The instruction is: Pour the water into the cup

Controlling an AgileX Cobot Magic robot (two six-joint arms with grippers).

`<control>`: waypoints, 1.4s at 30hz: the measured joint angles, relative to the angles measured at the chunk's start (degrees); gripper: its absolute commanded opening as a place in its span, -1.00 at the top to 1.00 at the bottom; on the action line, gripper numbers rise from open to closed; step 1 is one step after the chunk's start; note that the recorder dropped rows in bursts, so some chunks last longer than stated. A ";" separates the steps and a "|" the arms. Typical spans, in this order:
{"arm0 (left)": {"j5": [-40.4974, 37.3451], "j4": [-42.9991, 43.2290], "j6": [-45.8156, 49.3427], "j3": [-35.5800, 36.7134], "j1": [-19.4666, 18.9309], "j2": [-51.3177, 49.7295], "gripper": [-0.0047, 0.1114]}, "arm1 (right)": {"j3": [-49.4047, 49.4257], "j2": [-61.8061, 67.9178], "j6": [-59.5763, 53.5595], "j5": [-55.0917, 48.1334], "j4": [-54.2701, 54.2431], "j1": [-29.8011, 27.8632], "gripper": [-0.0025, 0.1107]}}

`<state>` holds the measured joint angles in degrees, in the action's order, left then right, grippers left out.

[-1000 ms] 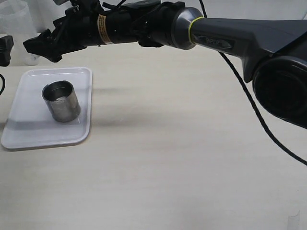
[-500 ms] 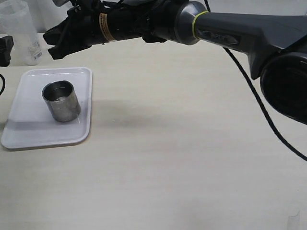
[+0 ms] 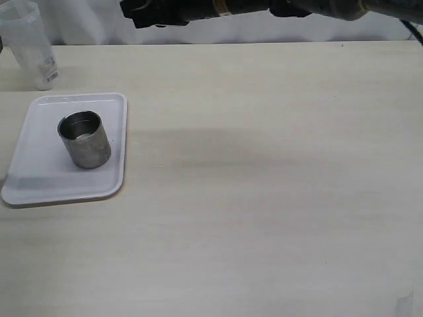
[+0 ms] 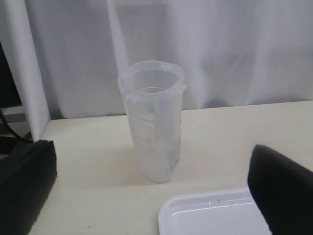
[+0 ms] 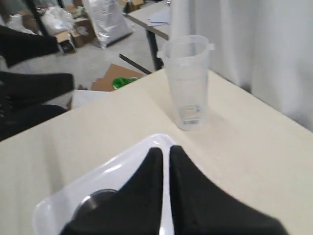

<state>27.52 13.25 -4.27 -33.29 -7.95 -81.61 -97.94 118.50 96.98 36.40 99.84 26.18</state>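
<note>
In the exterior view, the cup (image 3: 84,139) stands upright on the white tray (image 3: 39,188) toward nine o'clock on the table (image 3: 264,198). The clear beaker (image 3: 30,46) stands upright off the tray, at about eleven o'clock from the cup and near the far corner. The right arm (image 3: 264,8) runs along the twelve o'clock edge. The right gripper (image 3: 132,10) at its end is well apart from both vessels, and this view does not show us the left gripper. In the left wrist view, the left gripper (image 4: 149,166) is spread as wide as it goes and holds nothing. Its dark fingers (image 4: 27,186) flank the scene, and the beaker (image 4: 152,122) rises dead ahead in the gap between them with its long axis vertical. A corner of the tray (image 4: 210,215) lies nearer the camera. We cannot tell how much water is inside the beaker. In the right wrist view, the right gripper (image 5: 161,152) has its fingers (image 5: 146,186) pressed together on nothing we can see. They hang over the tray (image 5: 117,169), with the cup's rim (image 5: 93,203) just showing beside them and the beaker (image 5: 186,83) farther out. We judge that the next move is for both arms to go on drawing back, leaving the beaker standing. The left is the nearer arm, and its gripper is moving up and away from the beaker.
</note>
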 measured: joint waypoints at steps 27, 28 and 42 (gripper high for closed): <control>-10.08 0.00 -2.94 13.07 0.00 42.15 -0.85 | 42.81 -51.48 -5.88 -30.76 0.23 -0.10 0.88; -10.98 0.00 -2.94 13.07 0.00 43.16 -0.85 | 43.81 -52.87 -5.88 -30.76 0.23 -0.10 0.88; -12.38 0.00 -2.94 13.07 0.00 46.55 -0.85 | 52.78 -72.71 -5.77 -30.87 0.23 -0.10 0.88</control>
<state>15.14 13.25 -7.21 -20.23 -7.95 -35.06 -45.16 45.79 91.21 5.53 100.07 26.08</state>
